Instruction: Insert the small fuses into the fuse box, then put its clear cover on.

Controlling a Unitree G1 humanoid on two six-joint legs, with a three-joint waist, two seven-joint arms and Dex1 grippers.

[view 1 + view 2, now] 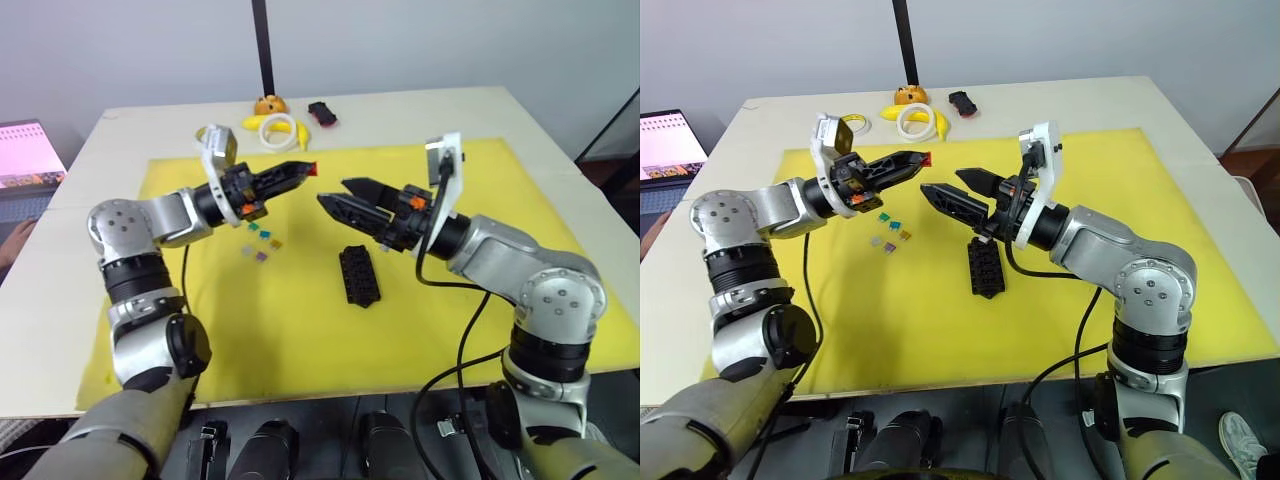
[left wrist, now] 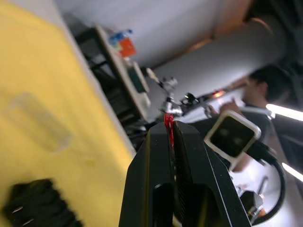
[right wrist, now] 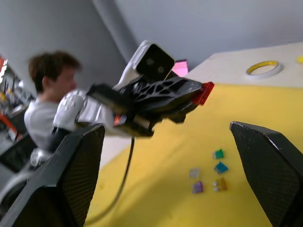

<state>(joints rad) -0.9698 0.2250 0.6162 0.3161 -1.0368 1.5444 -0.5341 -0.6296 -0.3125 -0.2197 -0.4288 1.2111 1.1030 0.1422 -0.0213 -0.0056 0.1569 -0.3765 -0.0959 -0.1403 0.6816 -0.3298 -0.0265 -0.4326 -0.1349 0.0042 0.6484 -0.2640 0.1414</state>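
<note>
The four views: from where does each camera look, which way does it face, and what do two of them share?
Left eye, right eye: on the head, facing down over both arms at the fuse box.
Left wrist: along the left gripper, shut on a red fuse.
Right wrist: between the open right gripper fingers, towards the left gripper.
Shared: the red fuse.

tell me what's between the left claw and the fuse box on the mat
The loose small fuses lie on the yellow mat between the left claw and fuse box, seen in the left eye view.

Yellow mat (image 1: 300, 340), banana (image 1: 262, 122), tape rings (image 1: 283, 133)
</note>
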